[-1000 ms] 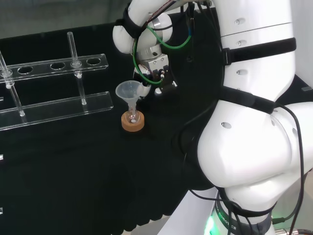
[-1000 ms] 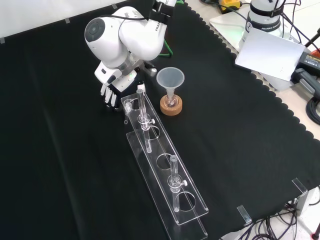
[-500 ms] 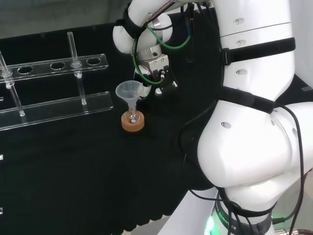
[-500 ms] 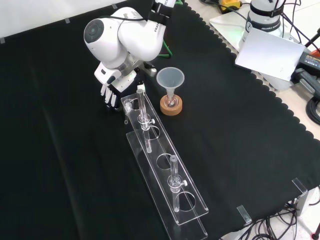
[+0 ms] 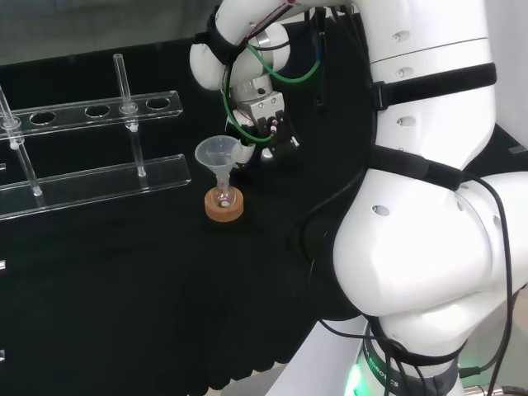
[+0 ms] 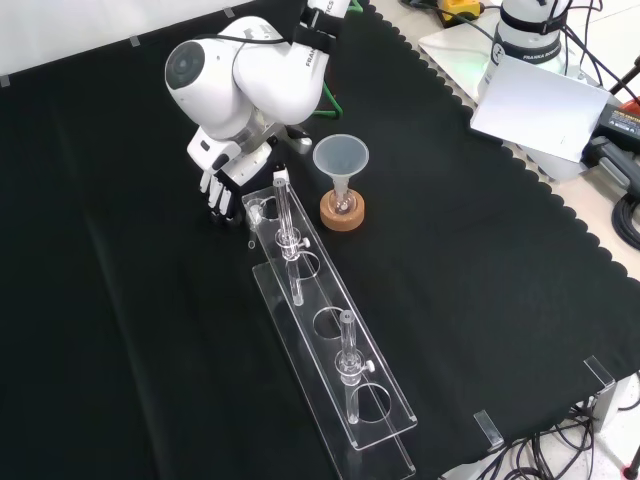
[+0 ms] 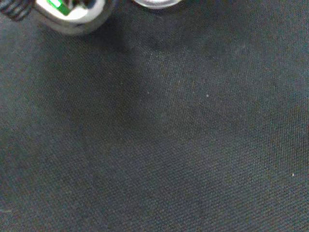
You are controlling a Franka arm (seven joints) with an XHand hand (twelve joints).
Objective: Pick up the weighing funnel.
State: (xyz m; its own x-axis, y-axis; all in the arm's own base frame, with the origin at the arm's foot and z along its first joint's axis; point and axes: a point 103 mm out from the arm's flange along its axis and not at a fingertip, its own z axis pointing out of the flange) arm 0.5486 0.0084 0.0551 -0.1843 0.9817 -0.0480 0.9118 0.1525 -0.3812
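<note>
Hovering low over the black cloth [image 6: 120, 300], the hand [image 6: 222, 183] points down at the bench with the wrist bent over above it. That is a reach for something lying flat. Whether the hand is spread wide or closed on anything, I cannot tell: the arm's white link [image 6: 250, 80] crowds in above it, and the wrist view gives me mostly bare weave and a clear round rim at its top edge.

The weighing funnel is small and clear, and I cannot pick it out against the dark cloth. So I cannot say whether it lies under the hand or just beside it. My guess from this posture is that the pick is at the grasping stage, not yet a lift.

Just beside the hand is the near end of the clear rack [image 6: 330, 345], with a test tube [image 6: 284, 215] standing upright in it. Past that end of the rack, near but apart from the hand, the funnel [image 6: 340, 158] stands mouth up with its stem in a small flask [image 6: 343, 203] on a cork ring [image 6: 342, 215].

That is tight company. I would want to come up straight, because a sideways drift could clip the rack or knock the tube.
</note>
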